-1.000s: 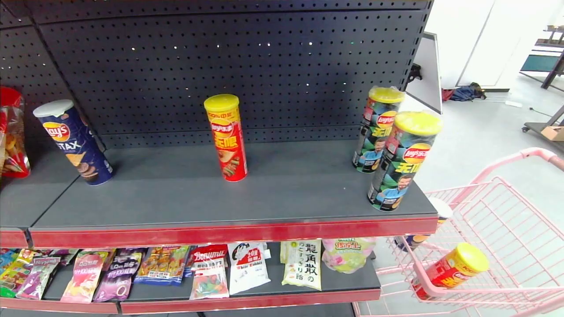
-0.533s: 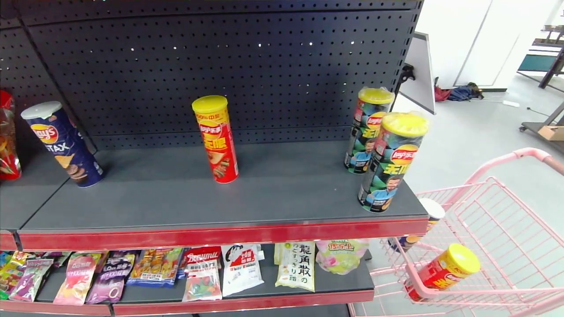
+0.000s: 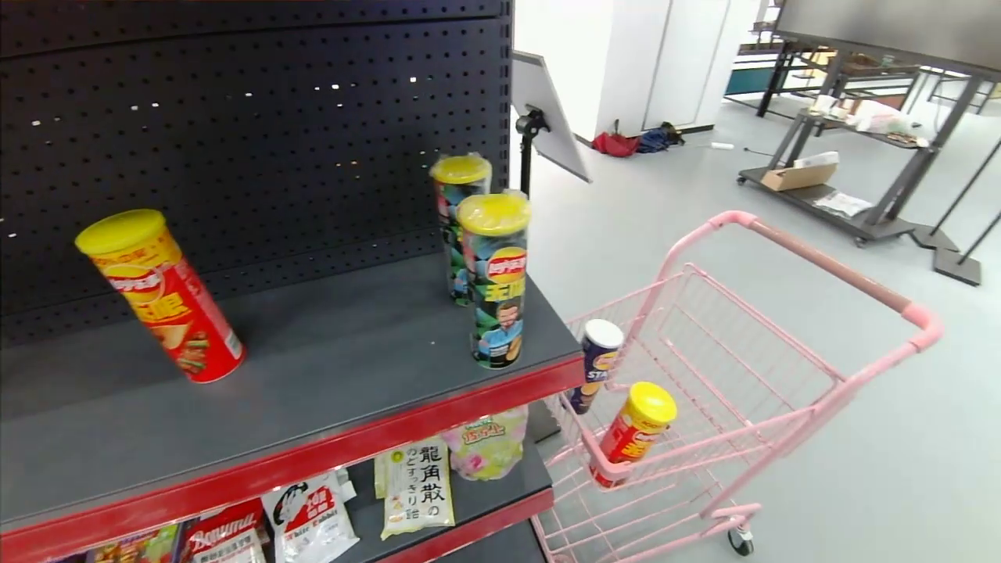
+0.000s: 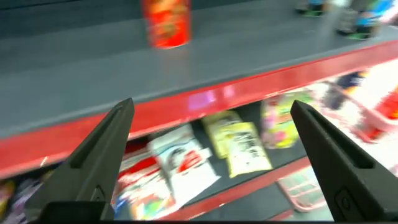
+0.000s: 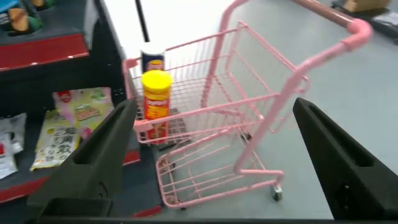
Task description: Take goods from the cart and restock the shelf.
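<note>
Mid-view now, cart (image 3: pixel 829 268) (seemingly unmoved)

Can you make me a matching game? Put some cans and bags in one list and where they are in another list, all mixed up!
Things:
1. blue can
2. front green can
3. white packet with black writing

Places:
A. on the lower shelf
B. on the upper shelf, by its front edge
C. inside the pink cart

Pairs: 1-C, 2-B, 3-A.
</note>
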You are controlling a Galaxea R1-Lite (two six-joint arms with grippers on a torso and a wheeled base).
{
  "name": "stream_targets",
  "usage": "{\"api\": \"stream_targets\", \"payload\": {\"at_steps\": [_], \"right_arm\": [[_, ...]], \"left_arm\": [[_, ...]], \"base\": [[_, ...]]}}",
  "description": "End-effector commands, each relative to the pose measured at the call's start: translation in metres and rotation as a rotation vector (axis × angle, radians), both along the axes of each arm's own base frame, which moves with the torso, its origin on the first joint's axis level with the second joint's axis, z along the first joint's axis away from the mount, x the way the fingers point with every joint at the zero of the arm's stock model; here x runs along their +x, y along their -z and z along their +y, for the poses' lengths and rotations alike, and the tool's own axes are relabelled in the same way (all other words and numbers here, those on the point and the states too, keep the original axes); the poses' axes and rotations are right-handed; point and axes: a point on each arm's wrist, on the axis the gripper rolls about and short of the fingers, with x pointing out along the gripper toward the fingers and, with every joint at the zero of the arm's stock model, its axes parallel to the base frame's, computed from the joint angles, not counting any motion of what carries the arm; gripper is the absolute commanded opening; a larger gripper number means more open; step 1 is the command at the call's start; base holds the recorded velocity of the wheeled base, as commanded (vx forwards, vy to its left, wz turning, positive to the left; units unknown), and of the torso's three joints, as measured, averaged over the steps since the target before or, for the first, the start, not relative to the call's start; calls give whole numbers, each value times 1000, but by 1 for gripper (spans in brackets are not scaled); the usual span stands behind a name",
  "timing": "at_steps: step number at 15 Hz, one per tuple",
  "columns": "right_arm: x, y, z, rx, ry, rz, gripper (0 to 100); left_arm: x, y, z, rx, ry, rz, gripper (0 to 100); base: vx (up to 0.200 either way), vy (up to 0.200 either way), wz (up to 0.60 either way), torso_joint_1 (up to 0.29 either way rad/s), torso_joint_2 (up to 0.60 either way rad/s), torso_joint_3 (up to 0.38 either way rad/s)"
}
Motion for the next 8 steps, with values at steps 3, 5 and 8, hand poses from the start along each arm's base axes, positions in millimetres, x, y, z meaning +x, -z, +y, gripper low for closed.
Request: {"api": "stream_targets", "payload": {"at_steps": [3, 5, 8], "right_arm": [[0, 0, 0, -2, 1, 0, 100], [0, 0, 0, 0, 1, -2, 100], [0, 0, 0, 0, 1, -2, 100]], "left_arm": [[0, 0, 0, 0, 1, 0, 100], [0, 0, 0, -3, 1, 0, 100], [0, 0, 0, -3, -1, 0, 100]], "base": [[0, 0, 0, 0, 0, 0], [0, 0, 0, -50, 106, 70], [0, 0, 0, -131, 338, 188]]}}
